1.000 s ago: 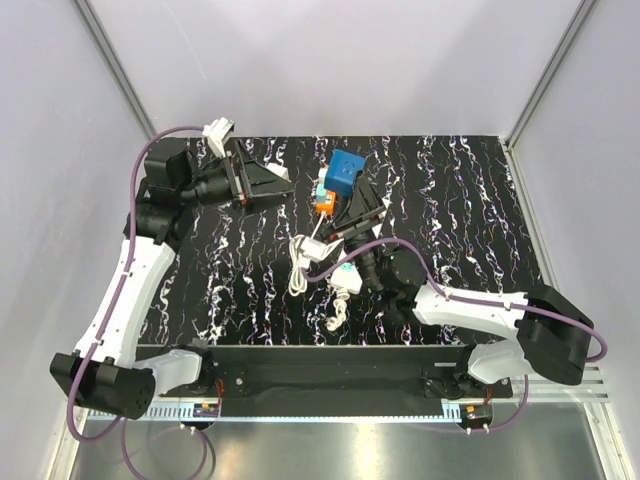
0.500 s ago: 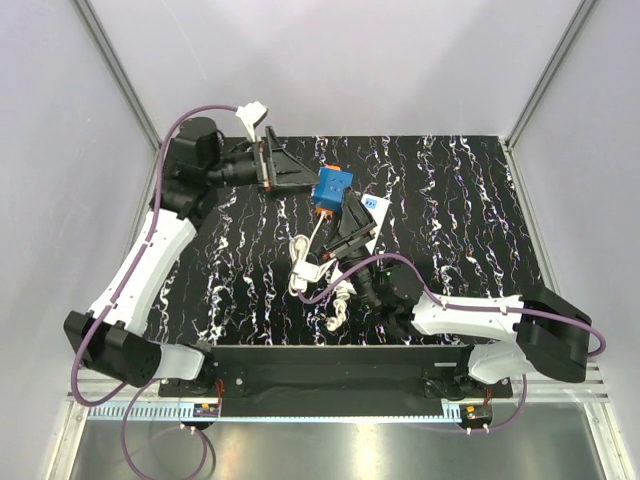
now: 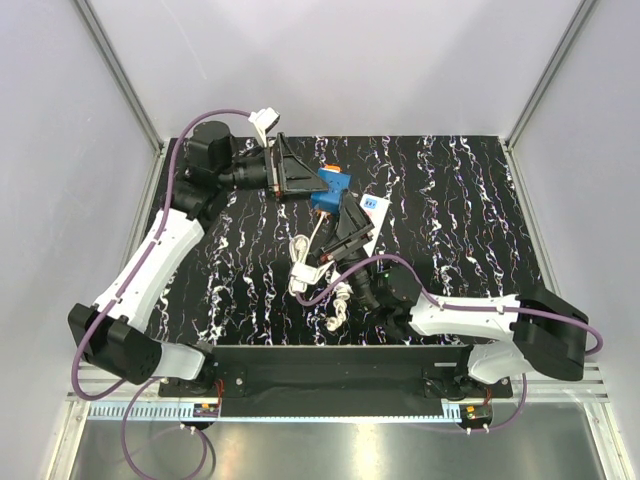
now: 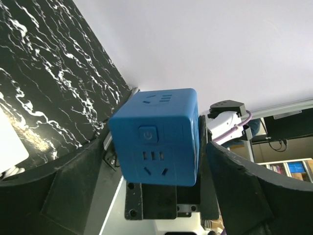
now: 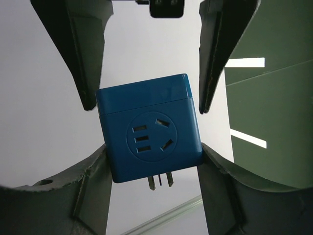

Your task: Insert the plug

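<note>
Right wrist view has one blue plug (image 5: 146, 132) pinched by its sides in the fingers of the right gripper (image 5: 152, 152), three prongs (image 5: 160, 181) showing; beyond, the left gripper (image 5: 146, 105) straddles it, fingers spread wide. Left wrist alone shows its power button (image 4: 146, 133); top view places it above the far middle of the surface (image 3: 450, 200)

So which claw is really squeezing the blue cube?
The right gripper: its fingers press both sides of the plug. The left gripper only straddles it, open.
</note>
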